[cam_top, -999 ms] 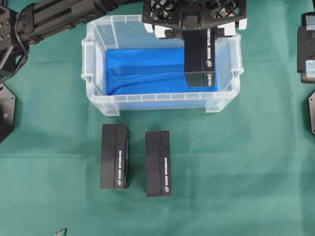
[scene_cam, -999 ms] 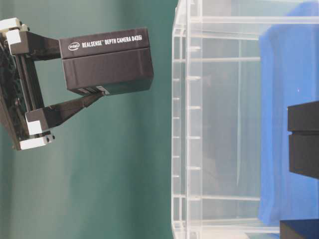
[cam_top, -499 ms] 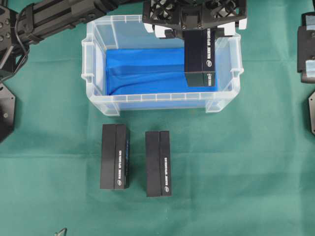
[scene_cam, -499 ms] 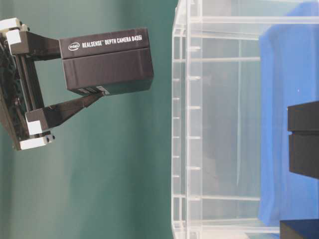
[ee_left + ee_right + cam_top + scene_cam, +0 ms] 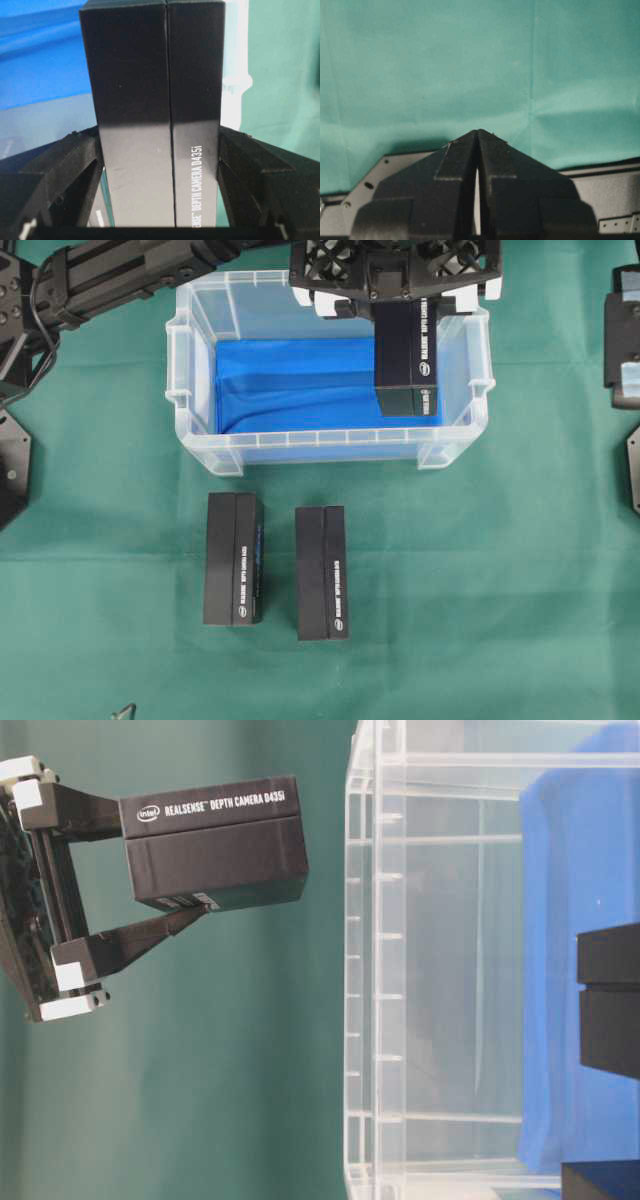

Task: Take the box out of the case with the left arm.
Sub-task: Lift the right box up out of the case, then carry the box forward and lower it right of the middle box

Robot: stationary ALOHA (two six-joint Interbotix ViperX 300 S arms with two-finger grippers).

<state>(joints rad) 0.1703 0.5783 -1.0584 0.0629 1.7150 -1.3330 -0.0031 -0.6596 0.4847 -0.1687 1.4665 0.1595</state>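
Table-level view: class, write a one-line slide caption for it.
Left gripper holds a black box lifted clear of the clear case.

Showing matte black with white lettering: rectangular cardboard box [image 5: 407, 355]; lying blue inside clear ribbed plastic case [image 5: 190, 350]: sheet [image 5: 290, 385]; spreading green: tablecloth [image 5: 480, 570].

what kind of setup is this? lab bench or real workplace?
Most likely a lab test bench, not a real workplace. A plain green cloth covers the table, a clear case with a blue sheet stands alone on it, and identical black camera boxes are lined up like props. The left gripper holds one box.
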